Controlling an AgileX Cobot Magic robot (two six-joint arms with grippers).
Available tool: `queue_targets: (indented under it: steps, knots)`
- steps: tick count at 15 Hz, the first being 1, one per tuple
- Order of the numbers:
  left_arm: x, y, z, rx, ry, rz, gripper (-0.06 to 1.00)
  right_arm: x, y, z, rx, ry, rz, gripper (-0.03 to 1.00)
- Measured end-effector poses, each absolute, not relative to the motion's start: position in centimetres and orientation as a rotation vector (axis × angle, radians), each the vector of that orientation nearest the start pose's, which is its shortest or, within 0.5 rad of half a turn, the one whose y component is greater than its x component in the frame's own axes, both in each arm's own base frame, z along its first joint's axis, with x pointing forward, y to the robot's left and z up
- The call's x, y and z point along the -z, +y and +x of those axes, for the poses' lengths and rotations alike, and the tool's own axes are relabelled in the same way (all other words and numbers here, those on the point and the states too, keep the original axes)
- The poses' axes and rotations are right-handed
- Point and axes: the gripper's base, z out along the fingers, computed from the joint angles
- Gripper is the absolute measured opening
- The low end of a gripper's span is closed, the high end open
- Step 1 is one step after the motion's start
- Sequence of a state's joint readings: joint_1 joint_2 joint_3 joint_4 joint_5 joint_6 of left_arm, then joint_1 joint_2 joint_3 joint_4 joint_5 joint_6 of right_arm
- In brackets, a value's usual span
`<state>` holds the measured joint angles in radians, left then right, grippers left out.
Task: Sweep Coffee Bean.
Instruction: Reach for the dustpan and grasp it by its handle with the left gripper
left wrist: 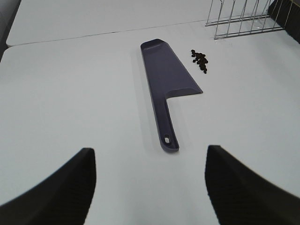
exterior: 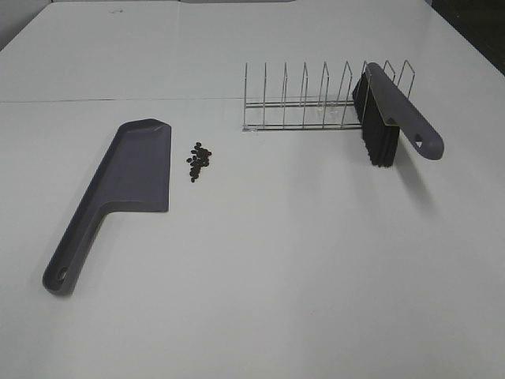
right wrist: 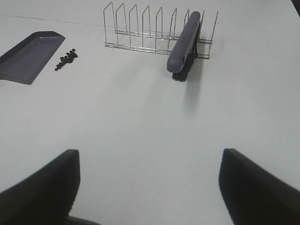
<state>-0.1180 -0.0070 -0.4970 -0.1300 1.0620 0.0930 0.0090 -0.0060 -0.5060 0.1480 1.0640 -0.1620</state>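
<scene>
A small cluster of dark coffee beans (exterior: 198, 162) lies on the white table just right of the grey dustpan (exterior: 134, 170), which lies flat with its handle toward the front left. The grey brush (exterior: 394, 114) with black bristles leans in the wire rack (exterior: 304, 99). The beans (left wrist: 200, 60) and dustpan (left wrist: 166, 75) show in the left wrist view, beyond my open, empty left gripper (left wrist: 147, 180). The right wrist view shows the brush (right wrist: 183, 44), beans (right wrist: 66, 59) and dustpan (right wrist: 30, 56) beyond my open, empty right gripper (right wrist: 150, 185). Neither gripper shows in the exterior high view.
The wire rack (right wrist: 154, 30) stands behind the beans, toward the right, with several upright dividers. A seam between two white tabletops (exterior: 118, 99) runs across the back. The table's far right edge (exterior: 473, 47) meets a dark area.
</scene>
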Motion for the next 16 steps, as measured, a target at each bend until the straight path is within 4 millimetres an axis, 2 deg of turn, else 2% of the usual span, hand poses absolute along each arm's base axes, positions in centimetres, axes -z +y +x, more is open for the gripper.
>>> queue_targets:
  steps: [16]
  knots:
    - [-27.69,-0.95,-0.72,0.171,2.027,0.221,0.62,-27.93,1.17,-0.73,-0.08,2.02,-0.181,0.77]
